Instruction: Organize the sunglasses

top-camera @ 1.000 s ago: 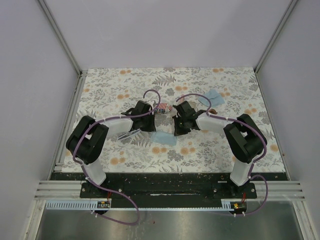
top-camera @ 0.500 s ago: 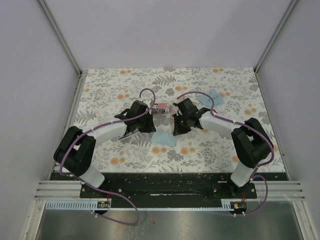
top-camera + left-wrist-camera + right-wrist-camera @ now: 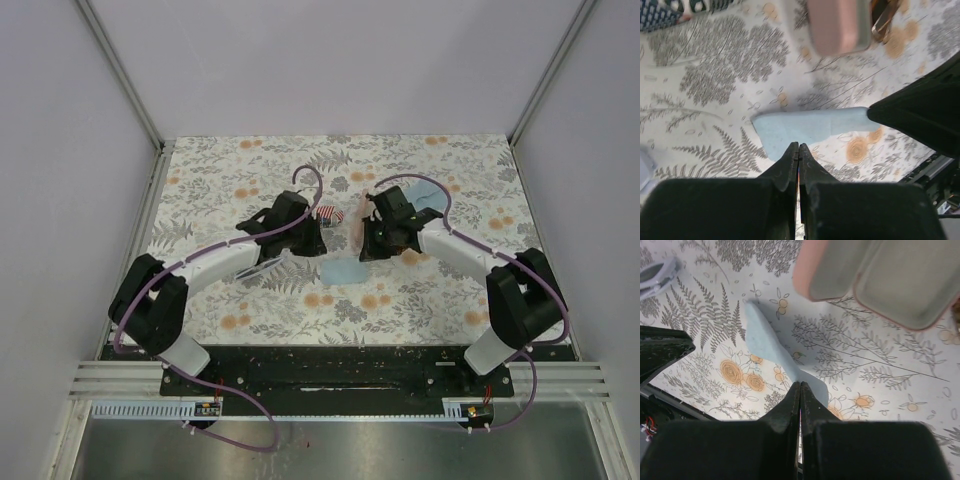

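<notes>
The silvery-framed sunglasses [image 3: 263,267] lie by my left forearm and show at the right wrist view's top left [image 3: 657,272]. The reddish-brown sunglasses [image 3: 885,20] lie beside the open pink case [image 3: 837,25], and peek in at the right wrist view's edge [image 3: 956,315]. My left gripper [image 3: 799,146] is shut, its tips at the near edge of a pale blue cloth [image 3: 810,127]; I cannot tell whether it grips it. My right gripper [image 3: 800,385] is shut on the same cloth [image 3: 770,345], which creases up into its tips.
The flag-printed case [image 3: 328,213] lies behind the left gripper [image 3: 312,242]. The pink case [image 3: 880,275] lies open, both halves empty. A second blue cloth [image 3: 425,195] lies at the back right. The right gripper [image 3: 375,240] is close to the left one.
Both arms have reached further back and right. The blue cloth has shifted a little to the right with them. The right wrist now sits further back.
</notes>
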Available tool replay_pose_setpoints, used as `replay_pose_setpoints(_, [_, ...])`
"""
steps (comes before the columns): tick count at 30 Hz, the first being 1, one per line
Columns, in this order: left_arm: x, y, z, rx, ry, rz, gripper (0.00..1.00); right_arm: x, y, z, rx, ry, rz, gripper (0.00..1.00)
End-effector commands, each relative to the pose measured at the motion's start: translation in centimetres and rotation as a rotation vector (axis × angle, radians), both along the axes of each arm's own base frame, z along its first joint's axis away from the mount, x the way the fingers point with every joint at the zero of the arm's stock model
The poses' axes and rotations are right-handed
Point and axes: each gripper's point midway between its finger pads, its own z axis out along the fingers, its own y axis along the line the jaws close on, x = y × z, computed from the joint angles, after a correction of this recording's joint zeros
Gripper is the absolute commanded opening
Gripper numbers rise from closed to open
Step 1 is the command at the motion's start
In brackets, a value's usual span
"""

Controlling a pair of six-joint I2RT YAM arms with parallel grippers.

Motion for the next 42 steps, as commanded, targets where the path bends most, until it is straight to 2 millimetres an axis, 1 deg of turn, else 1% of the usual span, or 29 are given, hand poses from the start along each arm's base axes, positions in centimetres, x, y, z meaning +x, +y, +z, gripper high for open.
replay_pose_setpoints(1, [2.7, -2.5, 3.5, -0.044, -0.091, -0.005, 0.0, 1.8, -2.1, 2.9, 0.014, -0.055, -0.087, 0.0])
replay_pose_setpoints(4, [3.7, -3.8, 4.6, -0.054, -0.108, -0.018, 0.0, 2.3, -3.2, 3.1, 0.003, -0.058, -0.11, 0.0])
replay_pose_setpoints(8, [4.1, -5.0, 4.1, -0.032, -0.107, -0.057, 0.01, 2.3, -4.2, 2.6, -0.028, -0.037, -0.125, 0.0])
replay_pose_setpoints(10, [4.2, -5.3, 3.1, -0.001, -0.118, -0.085, 0.09, 2.3, -4.6, 2.3, -0.043, -0.028, -0.134, 0.0])
replay_pose_setpoints(12, [4.5, -5.3, 1.8, 0.03, -0.138, -0.109, 0.16, 2.2, -4.9, 2.1, -0.051, -0.022, -0.14, 0.0])
replay_pose_setpoints(16, [4.8, -4.8, -0.3, 0.089, -0.17, -0.159, 0.23, 2.3, -5.6, 1.7, -0.066, -0.014, -0.154, 0.0])
replay_pose_setpoints(19, [4.2, -5.1, -1.0, 0.093, -0.19, -0.248, 0.32, 2.4, -5.8, 1.4, -0.071, -0.009, -0.152, 0.0])
replay_pose_setpoints(23, [4.4, -5.0, -1.6, 0.123, -0.236, -0.307, 0.47, 2.4, -5.6, 1.0, -0.07, 0.007, -0.138, 0.0])
replay_pose_setpoints(26, [4.4, -5.4, -1.9, 0.124, -0.248, -0.361, 0.53, 2.5, -5.5, 0.9, -0.067, 0.009, -0.134, 0.0])
replay_pose_setpoints(30, [3.9, -6.5, -2.7, 0.099, -0.224, -0.462, 0.54, 2.5, -5.4, 1.0, -0.06, 0.015, -0.129, 0.0])
replay_pose_setpoints(32, [3.4, -7.0, -3.4, 0.08, -0.195, -0.519, 0.5, 2.5, -5.3, 1.0, -0.058, 0.012, -0.129, 0.0])
replay_pose_setpoints(34, [3.0, -7.1, -4.2, 0.077, -0.168, -0.544, 0.48, 2.5, -5.4, 1.0, -0.06, 0.013, -0.127, 0.0])
replay_pose_setpoints(38, [3.6, -6.9, -5.0, 0.107, -0.178, -0.554, 0.48, 2.3, -5.3, 1.1, -0.053, 0.017, -0.124, 0.0])
replay_pose_setpoints(42, [3.9, -6.9, -6.1, 0.13, -0.15, -0.558, 0.49, 2.3, -5.3, 1.0, -0.053, 0.019, -0.12, 0.0])
